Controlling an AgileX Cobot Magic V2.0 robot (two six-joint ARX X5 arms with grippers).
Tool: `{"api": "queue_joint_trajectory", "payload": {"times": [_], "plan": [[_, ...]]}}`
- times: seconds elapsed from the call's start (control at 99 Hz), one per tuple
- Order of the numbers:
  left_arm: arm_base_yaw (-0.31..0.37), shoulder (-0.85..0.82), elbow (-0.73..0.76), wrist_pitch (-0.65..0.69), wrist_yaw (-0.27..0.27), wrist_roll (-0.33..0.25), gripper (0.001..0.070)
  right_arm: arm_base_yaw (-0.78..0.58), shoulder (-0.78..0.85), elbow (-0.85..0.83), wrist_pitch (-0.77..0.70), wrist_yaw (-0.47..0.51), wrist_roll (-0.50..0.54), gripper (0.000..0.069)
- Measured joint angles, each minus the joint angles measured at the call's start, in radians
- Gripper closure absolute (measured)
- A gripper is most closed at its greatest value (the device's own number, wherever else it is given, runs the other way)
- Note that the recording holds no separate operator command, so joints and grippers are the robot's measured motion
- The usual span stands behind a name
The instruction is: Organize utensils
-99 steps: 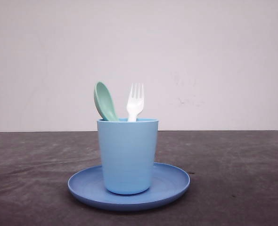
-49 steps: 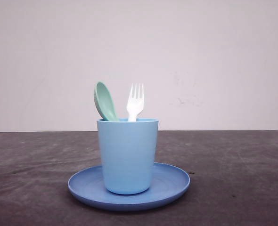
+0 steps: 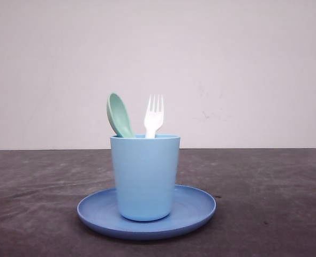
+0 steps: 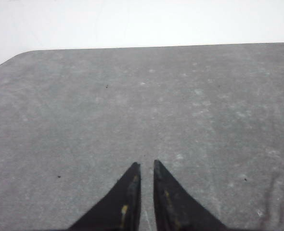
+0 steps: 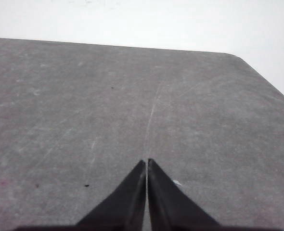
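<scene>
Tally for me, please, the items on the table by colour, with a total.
Blue: 2, the cup and the plate under it.
Mint green: 1, the spoon.
White: 1, the fork.
Total: 4.

Place: probably a lab or test bench, though little shows.
Surface: scuffed dark grey table [image 3: 265,214].
Backdrop: plain white wall [image 3: 243,64].
Props: toy-like plastic tableware staged alone.

Mint-green spoon [image 3: 119,115], white fork [image 3: 153,116], light blue cup [image 3: 145,176], blue plate [image 3: 198,206], dark grey table [image 3: 265,198], black fingers [image 4: 125,202]
</scene>
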Motion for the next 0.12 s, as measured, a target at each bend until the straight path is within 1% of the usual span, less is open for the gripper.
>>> {"api": "queue_joint_trajectory", "payload": {"times": [0.121], "plan": [[0.000,0.000,0.000,0.000,0.000,0.000,0.0686,0.000,0.000,0.000,0.000,0.000,0.000,0.0687]]}}
